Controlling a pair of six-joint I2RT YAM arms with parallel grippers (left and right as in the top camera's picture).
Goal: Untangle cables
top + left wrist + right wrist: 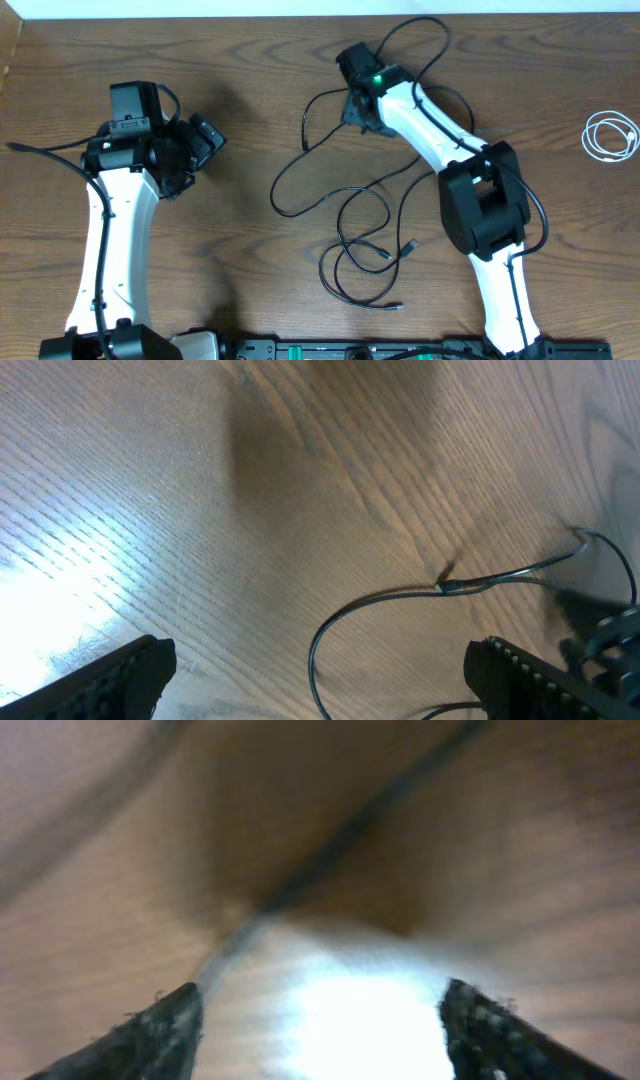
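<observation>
Several thin black cables [345,243] lie looped and crossed at the table's middle, their small plug ends [412,243] near the front. One strand runs up toward my right gripper [354,108], low over the table at the back centre. In the blurred right wrist view its fingers [152,1035] stand apart over bright wood, and a dark cable [350,830] runs diagonally ahead of them toward the left finger. My left gripper [212,136] hovers open at the left. In the left wrist view a black cable loop [318,645] curves between its wide-spread fingers [525,680]. A coiled white cord [588,133] lies far right.
Thicker black wires [430,40] attached to the right arm arc over the back of the wooden table [250,60]. The right arm's white links [430,130] stretch diagonally across the right half. A black rail [330,350] runs along the front edge.
</observation>
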